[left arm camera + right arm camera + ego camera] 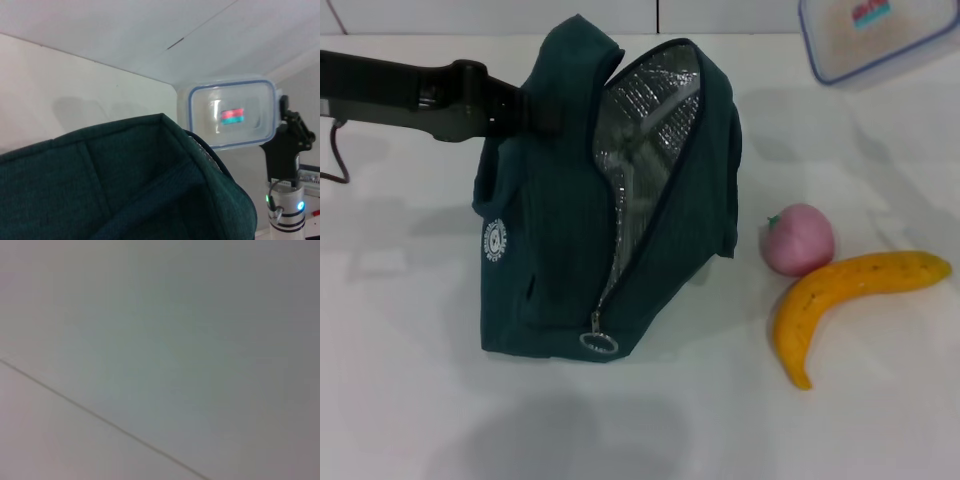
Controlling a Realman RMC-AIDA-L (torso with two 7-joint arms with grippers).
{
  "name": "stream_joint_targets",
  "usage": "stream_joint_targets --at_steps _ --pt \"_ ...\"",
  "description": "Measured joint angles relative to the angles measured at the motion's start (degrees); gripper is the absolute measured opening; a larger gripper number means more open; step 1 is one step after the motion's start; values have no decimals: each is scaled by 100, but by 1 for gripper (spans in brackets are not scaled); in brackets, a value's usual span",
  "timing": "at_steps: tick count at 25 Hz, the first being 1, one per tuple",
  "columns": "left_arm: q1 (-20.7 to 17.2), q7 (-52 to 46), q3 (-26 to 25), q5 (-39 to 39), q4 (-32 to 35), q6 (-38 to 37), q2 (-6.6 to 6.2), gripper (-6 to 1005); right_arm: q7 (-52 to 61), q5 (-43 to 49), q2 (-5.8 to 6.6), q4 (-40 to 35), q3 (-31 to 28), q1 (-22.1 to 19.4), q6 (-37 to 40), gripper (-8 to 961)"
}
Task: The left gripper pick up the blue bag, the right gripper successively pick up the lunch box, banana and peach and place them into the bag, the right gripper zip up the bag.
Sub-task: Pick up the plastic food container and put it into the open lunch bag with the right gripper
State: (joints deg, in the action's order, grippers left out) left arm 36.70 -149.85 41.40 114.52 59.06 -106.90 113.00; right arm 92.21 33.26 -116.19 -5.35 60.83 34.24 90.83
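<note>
The dark teal fabric bag point(570, 240) stands mid-desk, its unzipped mouth showing silver foil lining point(650, 120) and facing the desk's right side. The left gripper point(535, 112) reaches in from the left edge at the bag's top, blocking that flank. Right of the bag, a round pink peach point(798, 238) touches a curved yellow banana point(840, 300), crowding the low approach. The clear blue-rimmed lunch box point(880, 35) hangs above the far right corner. The white desk point(420, 400) lies open along the near edge.

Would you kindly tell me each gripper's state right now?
Left gripper: holding the bag top.
Right gripper: holding the lunch box.
</note>
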Motion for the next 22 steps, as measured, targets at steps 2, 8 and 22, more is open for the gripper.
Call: stream_joint_targets --at_steps 2,8,22 --pt "7 1 0 1 -2 27 8 38 72 0 0 -1 0 122 92 89" --pt "130 71 18 23 -172 149 45 38 301 -6 0 -1 9 519 345 89" --pt "484 238 405 37 -453 459 215 38 559 56 0 196 464 1468 319 87"
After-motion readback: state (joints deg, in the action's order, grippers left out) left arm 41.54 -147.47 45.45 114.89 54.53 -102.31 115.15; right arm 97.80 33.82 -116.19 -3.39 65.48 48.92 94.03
